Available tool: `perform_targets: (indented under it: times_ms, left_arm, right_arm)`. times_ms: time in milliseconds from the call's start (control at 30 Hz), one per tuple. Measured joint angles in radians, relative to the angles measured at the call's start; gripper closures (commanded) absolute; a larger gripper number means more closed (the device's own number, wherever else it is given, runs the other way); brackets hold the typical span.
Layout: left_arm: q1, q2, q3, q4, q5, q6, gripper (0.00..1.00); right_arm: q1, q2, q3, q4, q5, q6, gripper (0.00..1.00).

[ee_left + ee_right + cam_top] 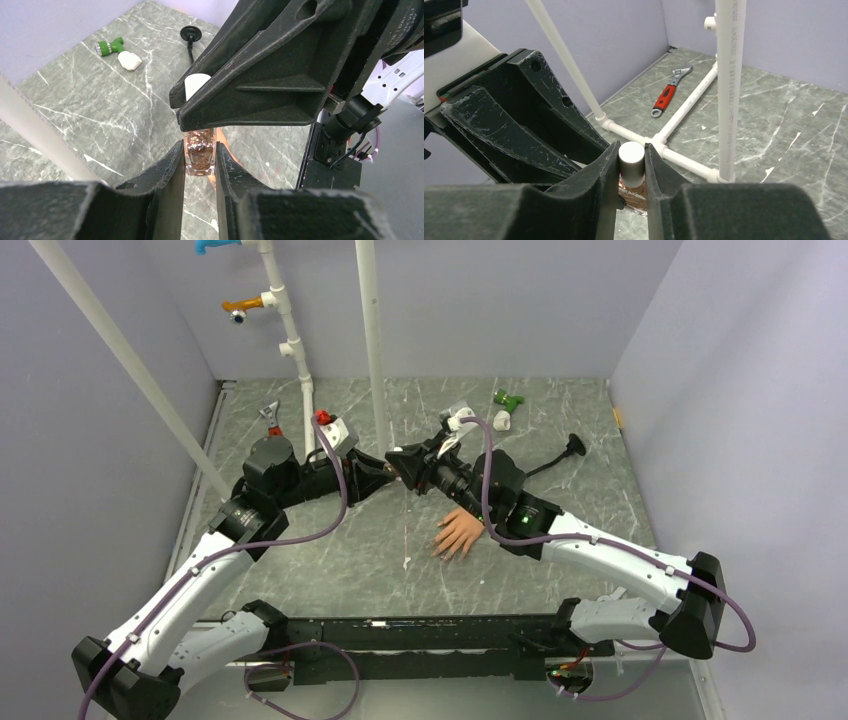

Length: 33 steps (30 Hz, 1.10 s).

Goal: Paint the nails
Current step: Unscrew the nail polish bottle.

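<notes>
We show the left end effector (199, 150) clamped on the glass body of the small bottle (200, 160) and the right end effector (631, 147) pinched onto its pale cap (631, 159), both raised above the table (350, 560). We judge uncapping and all painting still to come. The mannequin hand (460, 533) lies on the table beside the right arm, its nails (441, 551) too small to assess.

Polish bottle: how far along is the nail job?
Done: the left gripper is shut on the polish bottle. In hand: the right gripper clamps its white cap, which sits on the bottle, so it is not open yet. Left: uncapping, then painting the nails of the mannequin hand on the table; they are too small to judge.
</notes>
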Motion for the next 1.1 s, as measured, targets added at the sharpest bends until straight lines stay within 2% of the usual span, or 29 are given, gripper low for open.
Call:
perform_targets:
  times_ms: [200,600,1100]
  left_arm:
    - [0.003,0.000,0.000,0.000,0.002,0.000,1.00]
    - [0.002,0.000,0.000,-0.015,0.087,0.004,1.00]
    - [0.002,0.001,0.000,0.002,0.285,0.029,1.00]
  right_arm:
    - [0.001,0.000,0.000,0.002,-0.008,-0.024,1.00]
    - [-0.005,-0.077,-0.087,0.053,-0.136,-0.173,1.00]
    - [-0.094,-0.159,-0.127,0.037,-0.502,-0.233,1.00]
